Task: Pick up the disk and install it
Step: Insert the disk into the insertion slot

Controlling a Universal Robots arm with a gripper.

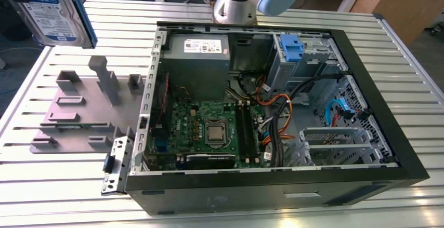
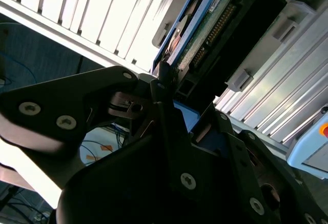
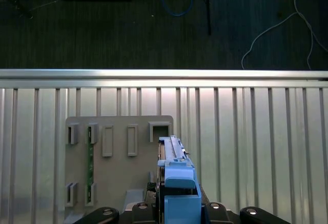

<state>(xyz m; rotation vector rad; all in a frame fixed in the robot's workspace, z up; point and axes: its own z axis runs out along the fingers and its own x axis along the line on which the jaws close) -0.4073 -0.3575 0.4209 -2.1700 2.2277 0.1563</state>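
Currently disk (image 1: 52, 10) held aloft above grey stand (image 1: 83, 108), clamped edge-on between gripper (image 3: 177, 207) fingers, long axis running straight out from jaws. Open computer case (image 1: 277, 108) lies at four o'clock from disk, exterior view.

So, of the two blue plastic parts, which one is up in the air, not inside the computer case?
The one on the disk, held aloft by the gripper. The other blue part sits in the drive bay of the case.

Open computer case (image 1: 277, 194) — grey stand (image 1: 83, 126)
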